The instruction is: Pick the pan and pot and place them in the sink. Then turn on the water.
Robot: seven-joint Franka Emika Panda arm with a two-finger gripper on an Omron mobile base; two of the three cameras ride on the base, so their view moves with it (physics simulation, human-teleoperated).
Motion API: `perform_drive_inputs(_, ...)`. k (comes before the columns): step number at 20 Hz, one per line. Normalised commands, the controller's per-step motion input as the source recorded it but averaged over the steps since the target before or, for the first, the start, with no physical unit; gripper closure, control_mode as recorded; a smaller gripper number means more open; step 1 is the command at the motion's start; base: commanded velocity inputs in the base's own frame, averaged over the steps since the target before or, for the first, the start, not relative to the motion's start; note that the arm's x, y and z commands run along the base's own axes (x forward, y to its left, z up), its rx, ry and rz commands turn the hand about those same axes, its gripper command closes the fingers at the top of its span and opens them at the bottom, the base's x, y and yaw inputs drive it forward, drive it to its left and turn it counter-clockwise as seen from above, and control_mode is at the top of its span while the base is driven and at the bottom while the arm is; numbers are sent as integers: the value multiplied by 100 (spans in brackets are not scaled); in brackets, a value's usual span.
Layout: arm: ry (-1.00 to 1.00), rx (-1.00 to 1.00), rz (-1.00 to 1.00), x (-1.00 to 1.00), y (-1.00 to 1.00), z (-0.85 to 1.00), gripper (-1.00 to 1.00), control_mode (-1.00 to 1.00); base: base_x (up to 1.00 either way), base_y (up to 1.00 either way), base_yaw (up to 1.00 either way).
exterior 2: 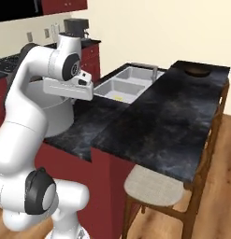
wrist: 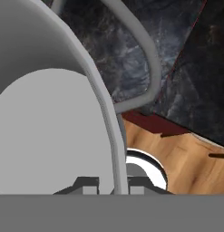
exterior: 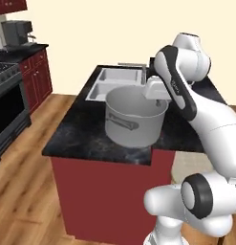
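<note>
Up close, the jaws grip the pot's (exterior: pixel 134 117) rim. Across the dark table (exterior 2: pixel 173 116), the pan (exterior 2: pixel 197 71) sits near its far corner, beyond the sink (exterior 2: pixel 124 86).

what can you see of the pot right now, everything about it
The pot is a large grey cylinder that looks like metal, with tall straight sides, a thin rim and a pale, empty inside. One loop handle shows on its near wall, and the hand view shows another arching off the rim. It is held upright above the near part of the black stone counter, in front of the white sink. The gripper is shut on its rim, one fingertip inside the wall and one outside.
</note>
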Motion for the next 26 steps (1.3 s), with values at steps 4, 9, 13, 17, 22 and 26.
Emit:
perform_drive_inputs(4,0,0,0,0,0,0,100,100,47,99,-45)
perform_drive_inputs(9,0,0,0,0,0,0,100,100,31,100,-45)
perform_drive_inputs(13,0,0,0,0,0,0,100,100,27,100,-43)
perform_drive_inputs(17,0,0,0,0,0,0,100,100,29,100,-44)
perform_drive_inputs(22,0,0,0,0,0,0,100,100,35,100,-45)
perform_drive_inputs(26,0,0,0,0,0,0,100,100,44,100,-44)
